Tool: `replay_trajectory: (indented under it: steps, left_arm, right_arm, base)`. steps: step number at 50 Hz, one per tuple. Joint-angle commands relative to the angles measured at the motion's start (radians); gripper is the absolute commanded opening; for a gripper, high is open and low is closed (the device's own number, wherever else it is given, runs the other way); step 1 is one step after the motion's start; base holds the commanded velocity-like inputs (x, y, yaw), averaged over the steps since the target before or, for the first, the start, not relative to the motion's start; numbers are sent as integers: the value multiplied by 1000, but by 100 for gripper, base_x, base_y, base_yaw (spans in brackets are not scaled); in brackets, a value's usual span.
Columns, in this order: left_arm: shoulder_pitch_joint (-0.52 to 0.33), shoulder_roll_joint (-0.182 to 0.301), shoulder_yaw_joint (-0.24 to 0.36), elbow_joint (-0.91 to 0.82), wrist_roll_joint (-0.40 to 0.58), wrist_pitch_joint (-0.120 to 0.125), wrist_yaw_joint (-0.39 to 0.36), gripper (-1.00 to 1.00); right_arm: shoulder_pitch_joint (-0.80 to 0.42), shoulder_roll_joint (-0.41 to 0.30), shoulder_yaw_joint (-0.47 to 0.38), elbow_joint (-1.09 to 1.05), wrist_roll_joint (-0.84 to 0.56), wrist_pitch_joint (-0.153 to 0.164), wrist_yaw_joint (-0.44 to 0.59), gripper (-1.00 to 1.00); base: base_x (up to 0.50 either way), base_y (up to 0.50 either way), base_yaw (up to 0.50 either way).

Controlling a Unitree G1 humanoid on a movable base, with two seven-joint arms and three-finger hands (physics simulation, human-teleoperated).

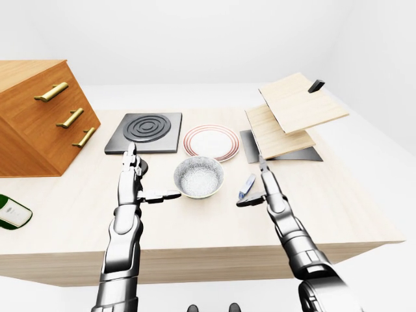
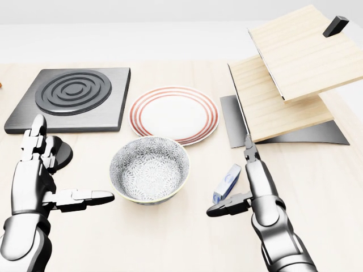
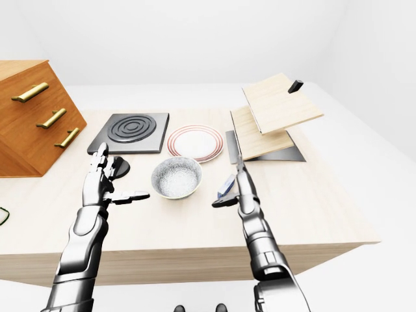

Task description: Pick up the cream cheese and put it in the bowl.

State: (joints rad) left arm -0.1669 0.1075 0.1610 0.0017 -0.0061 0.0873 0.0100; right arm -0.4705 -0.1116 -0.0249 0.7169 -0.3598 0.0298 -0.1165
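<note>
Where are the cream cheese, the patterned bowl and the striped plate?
cream cheese (image 2: 227, 182): head view, middle of the tilted blue-and-white packet.
bowl (image 2: 150, 170): head view, patterned inner wall.
plate (image 2: 174, 114): head view, white centre inside the red rings.

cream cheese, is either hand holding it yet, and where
No. The right hand is open beside the cream cheese, thumb under its near end; the left hand is open and empty.
</note>
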Motion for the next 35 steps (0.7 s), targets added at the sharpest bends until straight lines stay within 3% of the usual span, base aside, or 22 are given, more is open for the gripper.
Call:
replay_trajectory:
  steps: [1,3,10,13,25,30,35]
  left_arm:
    - [13,-5,-23,-25,-7,0,-54,100]
    - [13,-5,-22,-24,-8,0,-54,100]
    - [13,-5,-23,-20,-6,0,-54,100]
    - [14,-6,-24,-24,-6,0,-54,100]
    - [15,-4,-21,-26,-9,0,-56,100]
    - [19,-5,-22,-35,-8,0,-56,100]
    - [18,-6,-23,-32,-6,0,-55,100]
  right_arm:
    - [42,40,16,-45,37,-10,24,100]
    - [28,40,14,-10,38,-29,17,100]
    - [10,39,11,32,44,-49,7,100]
    - [-21,38,11,100,47,-77,-5,100]
    - [-65,41,16,176,44,-98,-19,100]
    - [-68,43,16,169,45,-86,-17,100]
    - [-89,40,13,209,49,-102,-21,100]
  base:
    - [0,0,0]
    - [0,0,0]
    - [0,0,0]
    - [0,0,0]
    - [0,0,0]
    - [0,0,0]
    - [0,0,0]
